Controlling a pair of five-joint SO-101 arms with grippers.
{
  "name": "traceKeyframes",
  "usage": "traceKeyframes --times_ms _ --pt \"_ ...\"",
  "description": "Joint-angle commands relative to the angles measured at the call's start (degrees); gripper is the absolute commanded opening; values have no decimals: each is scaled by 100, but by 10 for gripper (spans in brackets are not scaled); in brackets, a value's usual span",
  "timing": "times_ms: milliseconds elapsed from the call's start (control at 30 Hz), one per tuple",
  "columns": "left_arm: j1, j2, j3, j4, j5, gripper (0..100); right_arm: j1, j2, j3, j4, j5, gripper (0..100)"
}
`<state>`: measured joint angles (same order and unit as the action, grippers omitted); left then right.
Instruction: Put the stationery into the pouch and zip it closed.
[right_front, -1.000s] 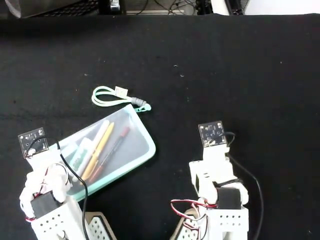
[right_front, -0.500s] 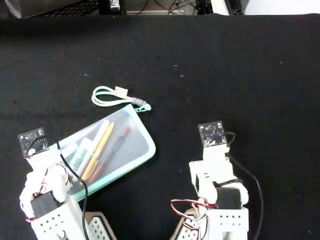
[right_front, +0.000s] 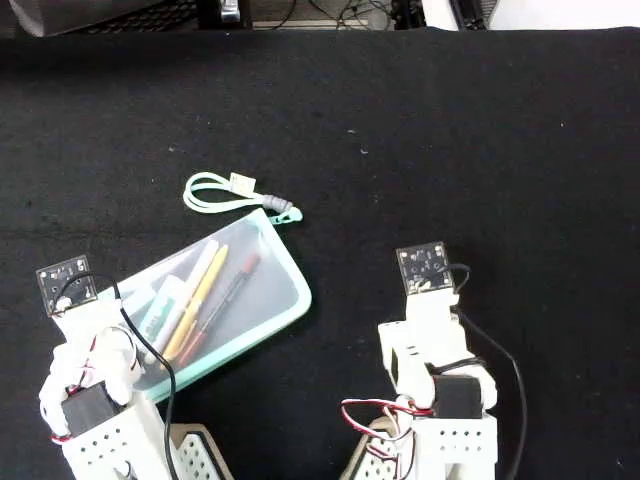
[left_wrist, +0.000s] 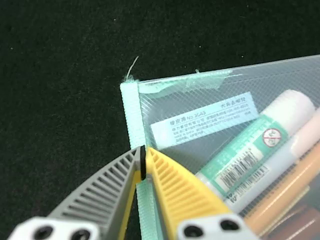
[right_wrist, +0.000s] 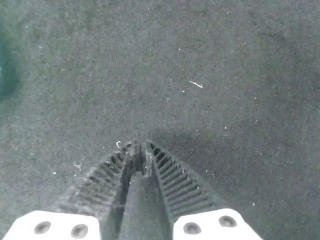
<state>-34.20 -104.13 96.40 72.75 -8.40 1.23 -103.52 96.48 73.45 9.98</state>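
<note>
A clear pouch (right_front: 282, 287) with mint trim lies at the near left of the black table. Inside it are a glue stick (right_front: 163, 307), a white pen (right_front: 203, 262), an orange pen (right_front: 200, 300) and a dark red pen (right_front: 230, 293). Its zip slider (right_front: 284, 212) sits at the far corner, with a mint cord loop (right_front: 212, 194) trailing from it. My left gripper (left_wrist: 143, 161) is shut on the mint end edge of the pouch (left_wrist: 131, 117), beside the glue stick (left_wrist: 260, 145). Over bare cloth to the right of the pouch, my right gripper (right_wrist: 138, 150) is shut and holds nothing.
The left arm (right_front: 88, 365) stands at the pouch's near end and the right arm (right_front: 432, 340) at the front centre-right. Black cloth (right_front: 450, 150) covers the table, and cables and equipment (right_front: 300, 12) lie beyond its far edge.
</note>
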Motion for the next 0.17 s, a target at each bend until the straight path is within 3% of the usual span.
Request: traceKeyframes --times_ms 0,133 --pt "48 0 92 18 -18 37 53 -268 13 18 -44 14" --pt "48 0 92 18 -18 37 53 -268 13 18 -44 14"
